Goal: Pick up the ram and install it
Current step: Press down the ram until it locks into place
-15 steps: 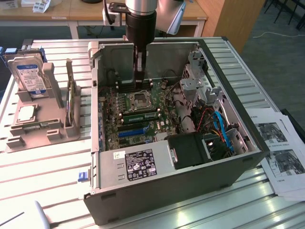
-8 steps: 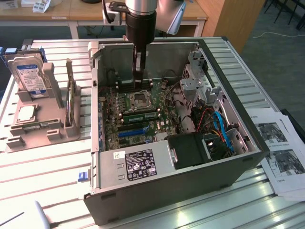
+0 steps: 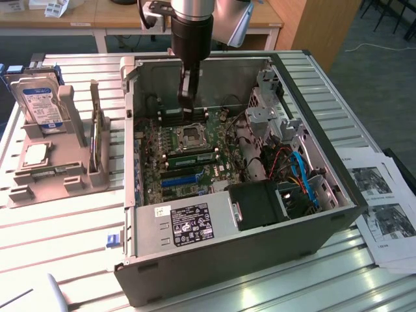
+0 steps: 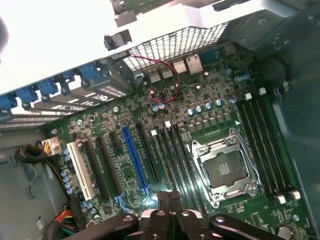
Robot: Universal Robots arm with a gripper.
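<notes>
One slip of your jaws could hurt the ram [image 3: 188, 158] or the open CPU socket [image 3: 192, 135] beside it.
You have what reads as the ram, a long green stick, lying in the slot bank on the near side of that socket. Your gripper [image 3: 185, 107] hangs above the socket's far side, apart from the stick, jaws together on nothing visible. Pressing off-centre, I judge, could tilt a half-seated stick or strike the socket, inside the case [image 3: 260, 240] on the surface [image 3: 65, 221].
</notes>
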